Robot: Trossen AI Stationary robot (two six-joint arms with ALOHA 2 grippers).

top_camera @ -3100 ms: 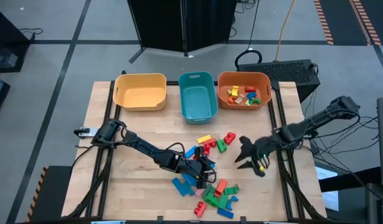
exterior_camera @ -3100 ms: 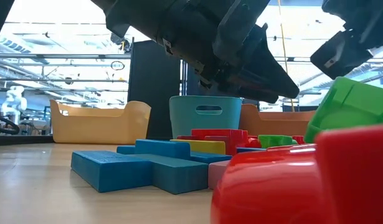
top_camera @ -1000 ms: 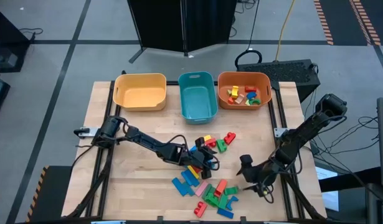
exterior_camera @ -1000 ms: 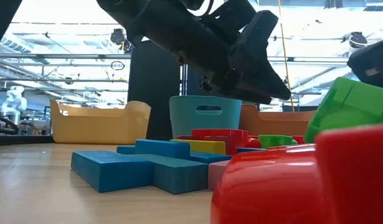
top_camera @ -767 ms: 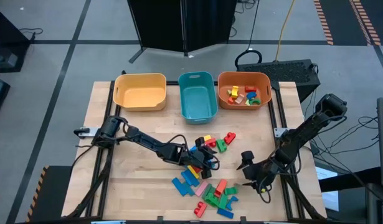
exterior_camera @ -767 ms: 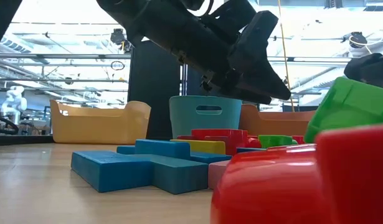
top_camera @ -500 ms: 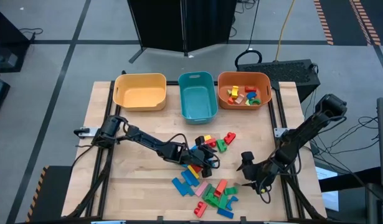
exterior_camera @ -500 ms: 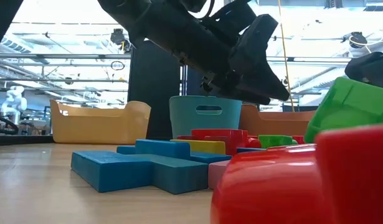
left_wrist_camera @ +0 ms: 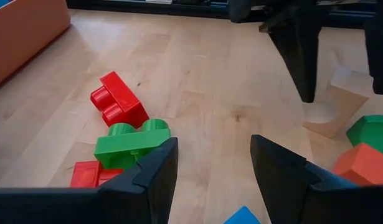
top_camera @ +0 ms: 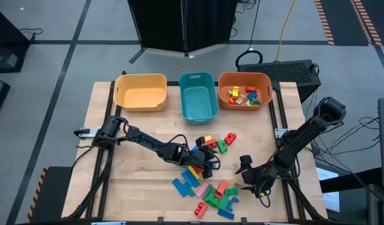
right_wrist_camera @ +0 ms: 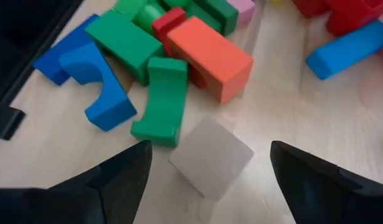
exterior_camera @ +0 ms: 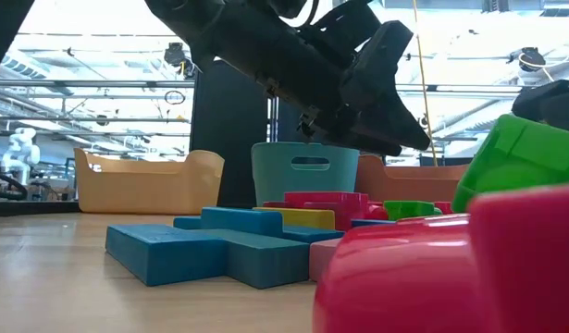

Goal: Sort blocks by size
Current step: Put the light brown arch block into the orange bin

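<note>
Small coloured plastic building blocks [top_camera: 207,178] are still mostly heaped on the near half of the wooden table [top_camera: 138,181]. The right gripper [top_camera: 247,174] is held wide open, empty, over a pale wedge-shaped block [right_wrist_camera: 210,157] beside the heap; the left gripper [top_camera: 210,159] hovers open and empty above it. Farther back, only the orange plastic bin [top_camera: 244,90] is seen to hold blocks; the teal plastic bin [top_camera: 198,97] and yellow plastic bin [top_camera: 140,92] are empty. Most sorting is judged undone.

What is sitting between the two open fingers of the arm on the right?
In the right wrist view, a pale block lies on the table between the right gripper's open fingers, beside a green arch block.
</note>
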